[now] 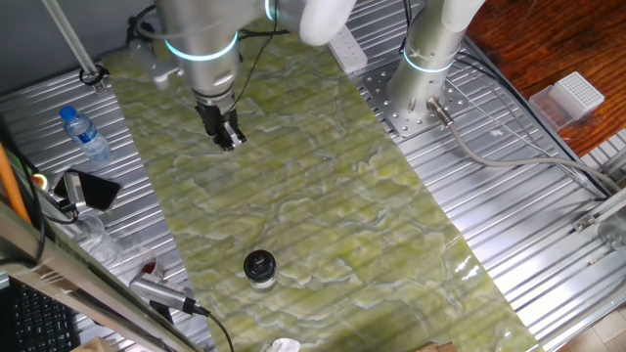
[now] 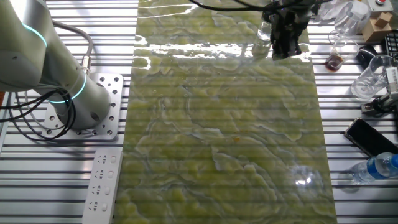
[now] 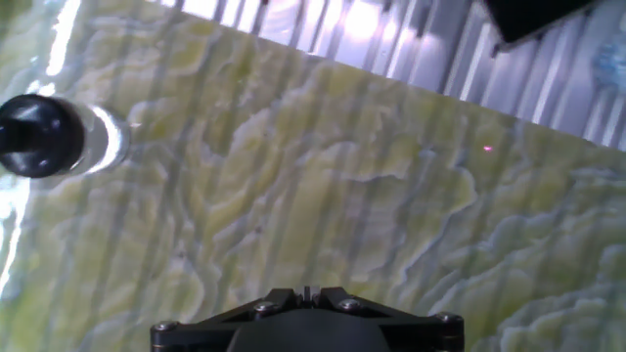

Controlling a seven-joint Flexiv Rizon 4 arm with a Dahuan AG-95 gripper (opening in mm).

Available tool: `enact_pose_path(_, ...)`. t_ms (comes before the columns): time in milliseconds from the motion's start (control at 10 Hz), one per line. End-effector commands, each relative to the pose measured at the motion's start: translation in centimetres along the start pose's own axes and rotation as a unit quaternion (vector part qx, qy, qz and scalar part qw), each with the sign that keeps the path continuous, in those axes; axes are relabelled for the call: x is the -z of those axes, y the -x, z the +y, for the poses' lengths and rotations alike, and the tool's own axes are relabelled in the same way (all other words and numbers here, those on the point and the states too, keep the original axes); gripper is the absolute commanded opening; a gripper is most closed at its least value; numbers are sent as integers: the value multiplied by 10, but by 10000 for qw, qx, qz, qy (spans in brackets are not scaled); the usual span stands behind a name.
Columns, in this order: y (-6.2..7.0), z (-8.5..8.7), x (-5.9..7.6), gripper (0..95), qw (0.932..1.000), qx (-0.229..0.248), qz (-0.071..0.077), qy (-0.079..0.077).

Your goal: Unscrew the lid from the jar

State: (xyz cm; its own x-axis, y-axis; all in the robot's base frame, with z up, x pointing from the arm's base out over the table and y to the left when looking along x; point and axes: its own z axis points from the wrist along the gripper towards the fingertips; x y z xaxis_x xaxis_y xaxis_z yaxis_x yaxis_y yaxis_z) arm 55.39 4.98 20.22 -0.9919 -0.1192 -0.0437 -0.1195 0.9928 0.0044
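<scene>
The black two-finger hand [image 1: 229, 136] was found raised above the green marbled table [image 1: 323, 205], fingers nearly closed, nothing held. The small clear jar [image 1: 260, 278] with glossy round black lid [image 1: 259, 263] stood upright well apart, evidently unapproached, lid still on.

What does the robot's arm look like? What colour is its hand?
The arm is smooth, round and silvery grey, with glowing light-blue rings at its joints. Thin black cables hang beside it. At the tip sits the gripper, small and black with two short fingers. The arm's base is bolted to a metal plate dotted with holes.
</scene>
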Motion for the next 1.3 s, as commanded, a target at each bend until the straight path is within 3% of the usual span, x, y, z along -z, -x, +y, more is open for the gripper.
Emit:
enact_pose_path(100,1,1,-1,0,9998,1,205,-36)
enact_pose_path(600,1,1,-1,0,9982,521,303,77)
enact_pose_path(1000,1,1,-1,0,9963,675,516,121)
enact_pose_path(1300,1,1,0,0,9966,645,493,123)
